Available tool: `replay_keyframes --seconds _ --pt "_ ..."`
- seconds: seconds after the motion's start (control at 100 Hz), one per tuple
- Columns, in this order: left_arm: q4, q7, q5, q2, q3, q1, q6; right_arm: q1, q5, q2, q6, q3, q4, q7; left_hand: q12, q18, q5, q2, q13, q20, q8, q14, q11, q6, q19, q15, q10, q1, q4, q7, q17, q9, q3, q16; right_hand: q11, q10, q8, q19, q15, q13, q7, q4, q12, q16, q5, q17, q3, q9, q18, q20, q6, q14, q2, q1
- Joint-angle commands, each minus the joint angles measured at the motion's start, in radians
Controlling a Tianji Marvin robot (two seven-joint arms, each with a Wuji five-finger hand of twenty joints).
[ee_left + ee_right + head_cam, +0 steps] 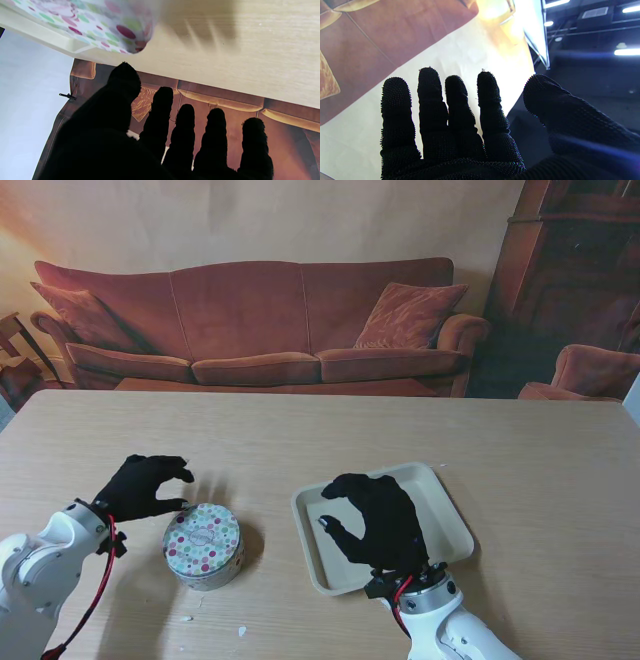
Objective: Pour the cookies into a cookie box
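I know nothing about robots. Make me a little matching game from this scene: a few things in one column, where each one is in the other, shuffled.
Things:
1. dotted tin
2. tray
3. left hand
4. sofa

Places:
a. beyond the table's far edge
b. under the right hand
c. on the table, left of the tray
d. just left of the tin, holding nothing

Pairs: 1-c, 2-b, 3-d, 4-a

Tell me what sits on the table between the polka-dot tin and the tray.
Nothing: in the stand view, only bare table shows between the polka-dot tin and the tray.
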Motion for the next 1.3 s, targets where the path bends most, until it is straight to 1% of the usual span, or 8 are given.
replay_keyframes --seconds 0.0,0.19,0.24,0.28,0.43,0.61,0.79,1.29 --pt "-0.024 0.013 -0.020 -0.007 -0.014 0.019 -0.018 -0.006 -0.006 -0.004 -0.003 -0.001 -0.005 0.009 -0.031 -0.013 -0.016 0.035 -0.058 -0.033 -0.031 -0.019 -0.035 0.019 -0.073 -0.044 0.017 -0.009 0.019 -0.046 -0.045 -0.049 -0.034 -0.053 -0.015 -0.015 0.005 -0.003 -0.010 0.008 -0.064 0.033 -0.007 0.005 0.006 0.002 -0.010 -0.007 0.005 0.009 -0.011 -0.013 0.023 0.029" --pt "-0.102 0.020 -0.127 -0.026 -0.055 0.108 -0.027 -0.006 -0.010 -0.004 -0.003 0.000 -0.005 0.008 -0.133 -0.069 -0.026 0.188 -0.154 -0.140 -0.135 -0.043 -0.119 0.099 -0.316 -0.147 0.052 0.052 0.025 -0.251 -0.072 -0.073 -0.209 -0.180 -0.015 -0.015 0.005 -0.004 -0.011 0.006 -0.063 0.032 -0.008 0.004 0.006 0.002 -0.010 -0.007 0.005 0.009 -0.013 -0.015 0.022 0.029" --pt "-0.118 0.013 -0.142 -0.026 -0.064 0.131 -0.042 -0.006 -0.011 -0.004 -0.003 0.000 -0.005 0.007 -0.165 -0.110 -0.056 0.301 -0.205 -0.121 -0.154 -0.079 -0.139 0.103 -0.450 -0.175 0.045 0.161 0.049 -0.289 -0.068 -0.117 -0.488 -0.219 -0.016 -0.015 0.005 -0.004 -0.011 0.007 -0.063 0.032 -0.008 0.004 0.006 0.002 -0.010 -0.007 0.004 0.009 -0.012 -0.014 0.023 0.030" --pt "-0.131 0.003 -0.145 -0.024 -0.071 0.149 -0.057 -0.005 -0.010 -0.004 -0.004 -0.001 -0.004 0.007 -0.173 -0.156 -0.094 0.338 -0.255 -0.138 -0.165 -0.126 -0.145 0.102 -0.540 -0.200 0.004 0.163 0.053 -0.312 -0.073 -0.169 -0.540 -0.238 -0.016 -0.013 0.005 -0.004 -0.011 0.007 -0.064 0.033 -0.008 0.004 0.006 0.002 -0.009 -0.007 0.004 0.009 -0.011 -0.014 0.024 0.030" --pt "-0.161 0.008 -0.093 -0.019 -0.079 0.205 -0.135 -0.003 -0.012 -0.003 -0.005 -0.003 -0.002 0.009 -0.208 -0.194 -0.173 0.393 -0.315 -0.203 -0.193 -0.201 -0.121 0.088 -0.636 -0.242 -0.040 0.113 0.050 -0.351 -0.049 -0.272 -0.553 -0.300 -0.016 -0.014 0.005 -0.005 -0.011 0.007 -0.064 0.033 -0.008 0.005 0.006 0.001 -0.009 -0.007 0.005 0.009 -0.012 -0.015 0.024 0.029" --pt "-0.164 -0.060 -0.072 -0.001 -0.042 0.224 -0.153 -0.001 -0.017 -0.001 -0.006 -0.006 0.001 0.009 -0.282 -0.286 -0.254 0.440 -0.324 -0.378 -0.242 -0.275 -0.220 0.067 -0.705 -0.293 -0.090 0.143 0.046 -0.378 -0.020 -0.335 -0.556 -0.562 -0.016 -0.015 0.005 -0.005 -0.012 0.007 -0.065 0.033 -0.008 0.004 0.005 0.001 -0.010 -0.007 0.003 0.009 -0.012 -0.016 0.025 0.029" --pt "-0.145 -0.086 -0.102 0.003 -0.002 0.220 -0.138 -0.002 -0.019 -0.001 -0.004 -0.005 0.001 0.008 -0.306 -0.308 -0.283 0.467 -0.323 -0.453 -0.273 -0.297 -0.257 0.053 -0.729 -0.288 -0.111 0.132 0.047 -0.387 -0.011 -0.350 -0.560 -0.576 -0.017 -0.016 0.005 -0.006 -0.013 0.006 -0.065 0.033 -0.008 0.004 0.006 0.000 -0.010 -0.006 0.004 0.009 -0.012 -0.015 0.024 0.029" --pt "-0.100 -0.108 -0.095 0.011 0.022 0.218 -0.133 0.005 -0.022 0.002 0.002 -0.007 0.006 0.024 -0.313 -0.303 -0.272 0.459 -0.324 -0.474 -0.259 -0.289 -0.268 0.059 -0.723 -0.288 -0.105 0.122 0.049 -0.364 -0.011 -0.355 -0.559 -0.576 -0.019 -0.014 0.004 -0.010 -0.014 0.003 -0.066 0.033 -0.009 0.003 0.008 -0.004 -0.011 -0.004 0.001 0.008 -0.013 -0.015 0.024 0.030"
